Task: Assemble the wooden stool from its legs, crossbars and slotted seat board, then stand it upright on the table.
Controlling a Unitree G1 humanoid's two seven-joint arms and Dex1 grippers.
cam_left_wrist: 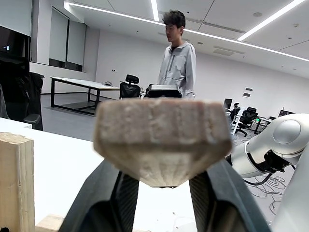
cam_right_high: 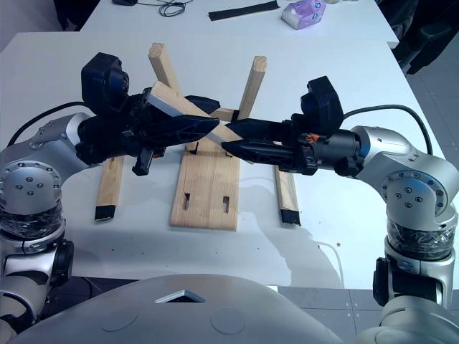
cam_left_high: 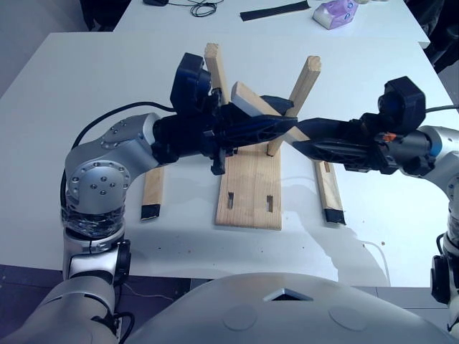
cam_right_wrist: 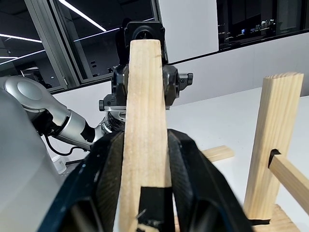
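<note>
The slotted seat board (cam_left_high: 249, 190) lies flat on the white table (cam_left_high: 86, 86). Two legs (cam_left_high: 214, 68) (cam_left_high: 305, 82) stand upright in its far slots, joined by a crossbar (cam_right_high: 226, 113). Above the board a third wooden leg (cam_right_high: 171, 102) hangs tilted between both arms. My left gripper (cam_left_high: 281, 127) is shut on its upper part; its blunt end (cam_left_wrist: 161, 140) shows between the fingers (cam_left_wrist: 120, 198). My right gripper (cam_left_high: 307, 141) is shut on the lower, black-tipped end (cam_right_wrist: 142, 106), facing the left one.
Two loose legs with black tips lie flat beside the board, one to its left (cam_left_high: 153, 190) and one to its right (cam_left_high: 330, 190). On the table behind are a purple pack (cam_left_high: 336, 12), a black strip (cam_left_high: 275, 11) and cables.
</note>
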